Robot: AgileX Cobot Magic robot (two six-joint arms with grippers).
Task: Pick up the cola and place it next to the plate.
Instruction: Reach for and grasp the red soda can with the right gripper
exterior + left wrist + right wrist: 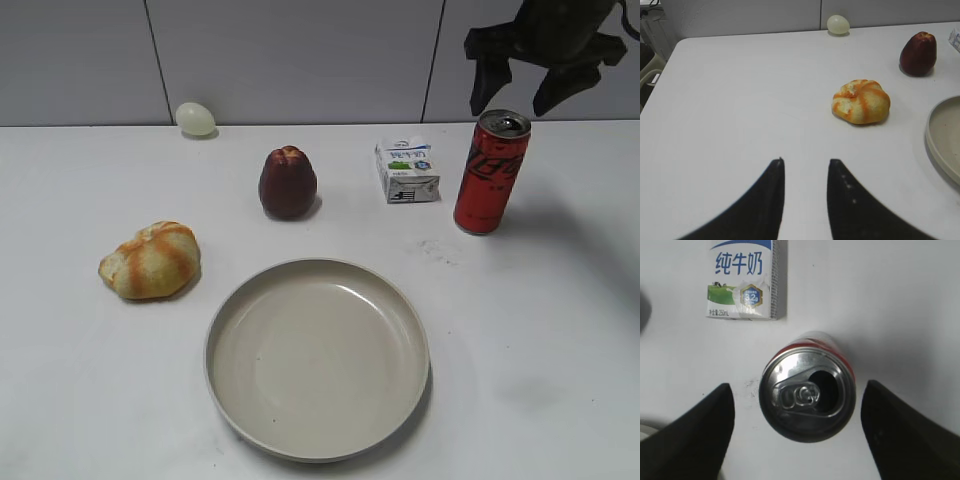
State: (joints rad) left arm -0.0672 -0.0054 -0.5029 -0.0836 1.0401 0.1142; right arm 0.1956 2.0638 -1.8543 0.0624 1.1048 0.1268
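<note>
The cola (491, 172) is a tall red can with a silver open top, upright at the back right of the white table. The right wrist view looks straight down on its top (807, 392). My right gripper (522, 98) hangs open just above the can, one finger on each side, not touching it (797, 390). The plate (232, 307) is a wide beige dish at the front middle; its rim shows in the left wrist view (935, 145). My left gripper (806, 162) is open and empty over bare table at the left.
A small white milk carton (407, 169) stands just left of the can (742, 277). A dark red apple (287, 183), a bread roll (151, 260) and a pale egg (195, 118) lie further left. A grey wall backs the table.
</note>
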